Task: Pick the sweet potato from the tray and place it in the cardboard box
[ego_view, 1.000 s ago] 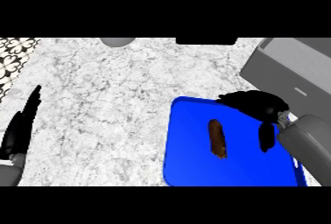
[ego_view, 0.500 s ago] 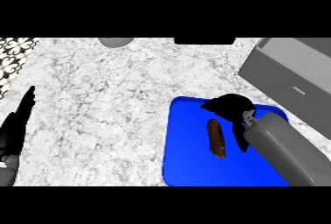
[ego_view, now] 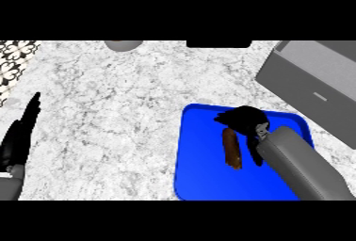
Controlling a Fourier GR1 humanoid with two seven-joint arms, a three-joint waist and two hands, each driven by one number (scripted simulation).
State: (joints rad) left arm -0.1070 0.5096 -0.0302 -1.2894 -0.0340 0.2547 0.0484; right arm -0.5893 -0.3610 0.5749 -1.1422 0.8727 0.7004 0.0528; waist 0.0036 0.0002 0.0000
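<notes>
The sweet potato point(ego_view: 231, 150) lies on the blue tray point(ego_view: 201, 181), its long axis running away from the robot, just left of the right hand point(ego_view: 243, 120), which hangs open and holds nothing; the left hand point(ego_view: 20, 139) rests well apart.

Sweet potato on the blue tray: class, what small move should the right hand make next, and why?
Probably lower the right hand and close it round the sweet potato. The hand is at the potato's far end, while the potato lies flat on the blue tray, not yet lifted, and the cardboard box waits to the right.
</notes>
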